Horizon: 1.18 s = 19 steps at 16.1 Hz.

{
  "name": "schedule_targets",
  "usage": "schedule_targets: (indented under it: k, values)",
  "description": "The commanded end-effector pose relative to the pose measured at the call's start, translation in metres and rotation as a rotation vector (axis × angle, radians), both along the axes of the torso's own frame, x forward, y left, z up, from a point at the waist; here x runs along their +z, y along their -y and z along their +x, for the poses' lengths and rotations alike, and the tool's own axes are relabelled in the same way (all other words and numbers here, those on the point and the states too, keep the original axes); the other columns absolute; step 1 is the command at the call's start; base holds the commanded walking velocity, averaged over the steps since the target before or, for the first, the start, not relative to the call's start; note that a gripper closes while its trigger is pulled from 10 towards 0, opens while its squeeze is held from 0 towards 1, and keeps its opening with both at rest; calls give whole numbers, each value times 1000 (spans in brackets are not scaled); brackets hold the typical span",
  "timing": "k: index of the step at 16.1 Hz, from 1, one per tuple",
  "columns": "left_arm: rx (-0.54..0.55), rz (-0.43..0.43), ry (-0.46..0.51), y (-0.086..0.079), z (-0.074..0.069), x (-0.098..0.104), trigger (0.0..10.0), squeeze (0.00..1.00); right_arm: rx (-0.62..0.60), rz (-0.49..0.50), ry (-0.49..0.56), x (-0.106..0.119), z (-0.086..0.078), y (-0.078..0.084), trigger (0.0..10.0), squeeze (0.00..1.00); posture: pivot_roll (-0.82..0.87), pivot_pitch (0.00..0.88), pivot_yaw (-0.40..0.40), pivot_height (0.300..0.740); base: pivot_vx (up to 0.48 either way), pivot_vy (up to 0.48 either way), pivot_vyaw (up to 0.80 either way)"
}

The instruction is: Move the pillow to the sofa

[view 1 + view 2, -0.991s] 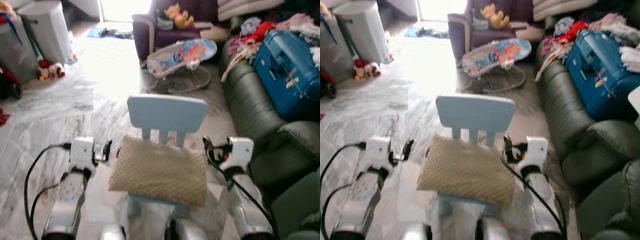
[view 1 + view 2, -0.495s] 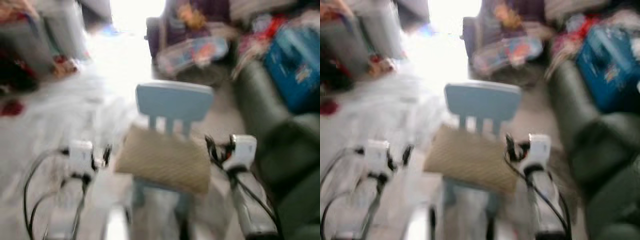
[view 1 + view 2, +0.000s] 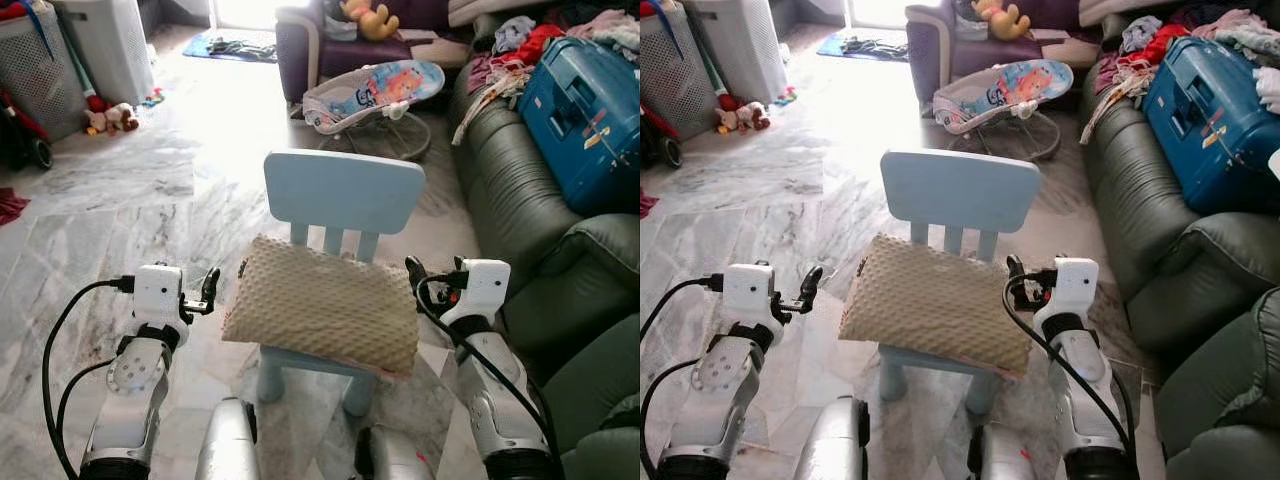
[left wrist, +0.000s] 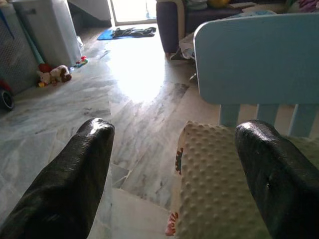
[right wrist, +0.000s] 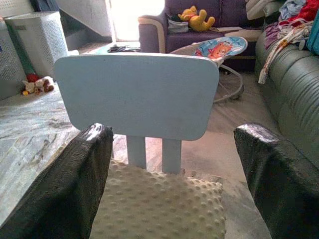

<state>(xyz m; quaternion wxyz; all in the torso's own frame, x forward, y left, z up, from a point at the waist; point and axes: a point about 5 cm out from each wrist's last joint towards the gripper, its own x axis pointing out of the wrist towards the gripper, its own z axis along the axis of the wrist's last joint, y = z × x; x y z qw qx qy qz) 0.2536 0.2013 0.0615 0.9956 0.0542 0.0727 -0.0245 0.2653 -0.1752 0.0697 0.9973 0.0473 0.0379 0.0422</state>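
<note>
Hands (image 3: 210, 290) (image 3: 412, 273) flank pillow (image 3: 320, 310), fingers spread.

Chair (image 3: 345, 190) seat mostly under pillow (image 3: 322, 315); sofa (image 3: 520, 200) cut by right edge.

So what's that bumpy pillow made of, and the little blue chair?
The pillow looks like soft beige fabric, probably plush, since raised dots cover it. The chair looks like hard plastic: smooth, matte, pale blue, with rounded moulded edges.

The pillow (image 3: 322, 308) lies on the chair (image 3: 343, 192), sofa (image 3: 535, 230) to its right.
</note>
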Motion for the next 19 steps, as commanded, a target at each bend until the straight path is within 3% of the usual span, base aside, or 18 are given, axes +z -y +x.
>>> schedule_targets:
  k: [1,10,19]
  values:
    - [10,0,-4,-1,1,0,10000,0,13,-5,2,2,1,0,10000,0,-18,0,-30,664,322,0,0]
    - [-1,-27,4,7,6,1,10000,0,27,-1,6,3,3,-2,10000,0,-19,0,-30,549,70,0,0]
    - [5,-19,31,11,11,8,10000,0,20,5,25,9,9,-3,10000,0,-15,0,-31,545,0,0,0]
